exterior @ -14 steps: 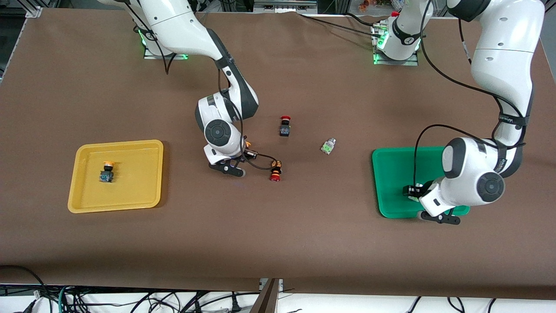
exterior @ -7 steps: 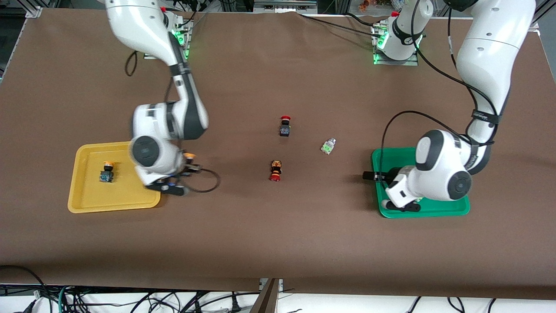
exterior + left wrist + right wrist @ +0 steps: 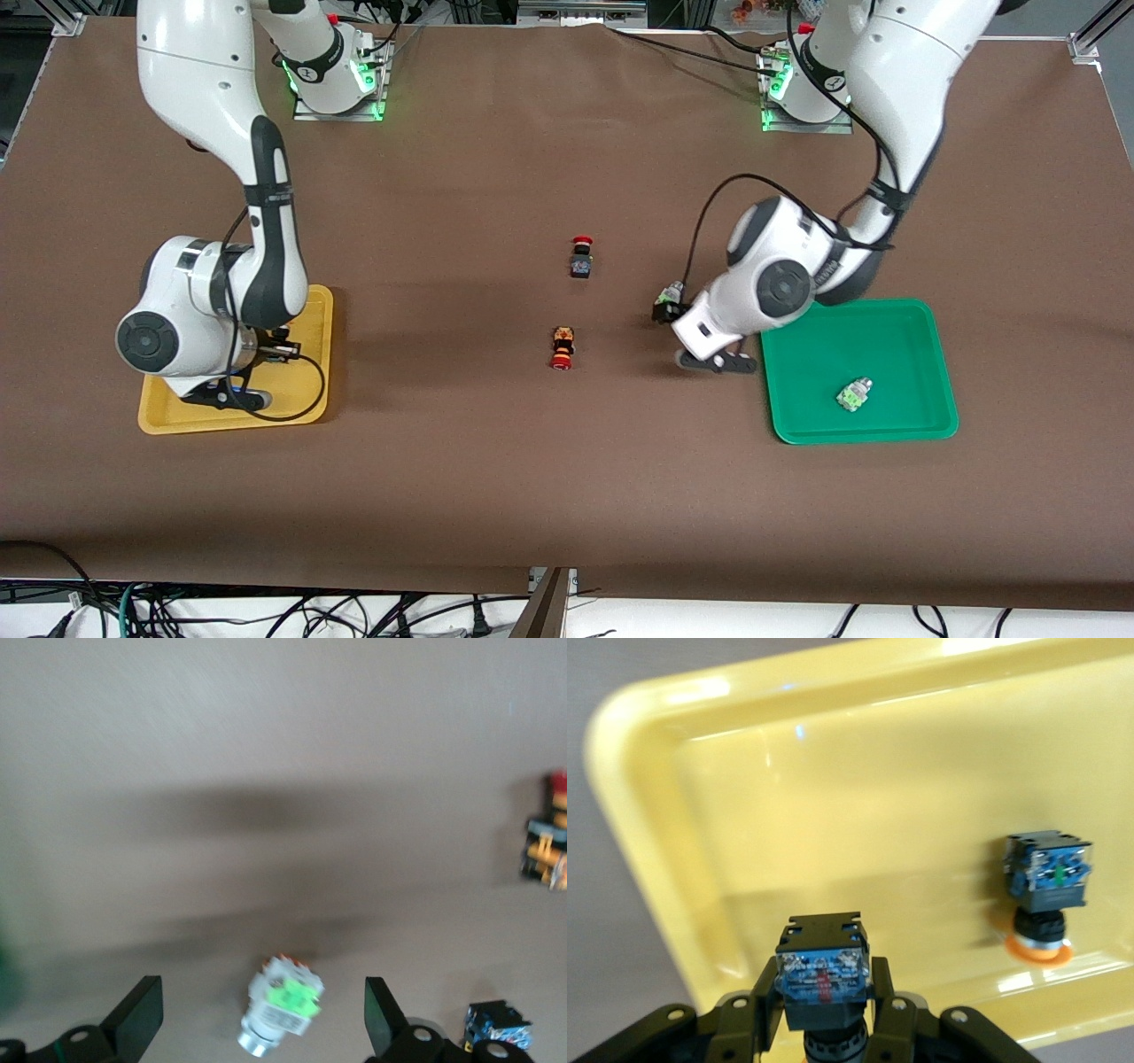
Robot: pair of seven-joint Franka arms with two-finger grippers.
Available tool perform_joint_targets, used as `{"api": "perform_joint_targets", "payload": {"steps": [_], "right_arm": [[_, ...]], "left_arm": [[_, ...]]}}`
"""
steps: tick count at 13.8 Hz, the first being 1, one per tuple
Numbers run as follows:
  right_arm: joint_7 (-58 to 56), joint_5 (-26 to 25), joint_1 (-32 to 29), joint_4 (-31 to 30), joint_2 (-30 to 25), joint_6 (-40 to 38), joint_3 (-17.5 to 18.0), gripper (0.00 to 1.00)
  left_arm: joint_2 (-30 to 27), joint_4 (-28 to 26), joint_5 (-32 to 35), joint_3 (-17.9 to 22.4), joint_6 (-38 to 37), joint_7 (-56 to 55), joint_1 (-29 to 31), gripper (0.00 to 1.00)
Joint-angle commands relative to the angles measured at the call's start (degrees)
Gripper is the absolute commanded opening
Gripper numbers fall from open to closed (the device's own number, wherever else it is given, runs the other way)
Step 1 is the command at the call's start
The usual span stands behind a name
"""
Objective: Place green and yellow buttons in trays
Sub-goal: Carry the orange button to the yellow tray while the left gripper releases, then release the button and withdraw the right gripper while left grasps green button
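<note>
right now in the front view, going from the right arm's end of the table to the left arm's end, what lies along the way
yellow tray with the right gripper over it → red button with orange body, black red-capped button → left gripper over a green button → green tray holding another green button

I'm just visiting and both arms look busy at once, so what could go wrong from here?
The right claw, shut on a yellow button, hangs over the yellow tray where another yellow button already lies; dropped carelessly, it might bounce onto that one.

The left claw is open above a green button lying tilted on the table; closing on it once lowered could perhaps squeeze it sideways and out.

A red-capped switch lies nearby and might get nudged.
</note>
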Motion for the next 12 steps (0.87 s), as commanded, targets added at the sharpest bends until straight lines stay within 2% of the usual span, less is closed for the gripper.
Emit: {"api": "perform_joint_targets", "payload": {"steps": [1,2,3,6,8,12], "right_arm": [[-1.6,0.4,-0.3,-1.9,-0.5,2.8,0.4,0.09],[-1.7,0.4,-0.8,-1.4,-0.5,2.4,0.4,0.6],[-1.8,0.5,-1.0,-0.9,-0.9,2.3,0.4,1.0],[-4.3,0.5,-1.0,2.8,-4.8,-1.1,-0.8,1.0],[-5.2,0.4,-0.9,7.8,-7.4,-8.3,-2.6,1.0],[-5.2,0.5,-0.9,17.3,-8.1,-22.3,-5.7,1.0]], "left_arm": [[-3.3,-6.5,6.0,0.8,2.0,-6.0,-2.4,1.0],[-3.8,-7.6,10.3,0.7,2.0,-8.7,-3.1,1.0],[-3.8,-8.0,13.3,0.6,2.1,-10.4,-3.7,1.0],[-2.5,-8.0,14.3,0.6,3.8,-13.1,-6.3,1.0],[-0.6,-7.9,14.4,0.9,5.6,-13.8,-6.9,1.0],[2.7,-7.4,15.8,1.9,10.7,-13.8,-6.0,1.0]]}}
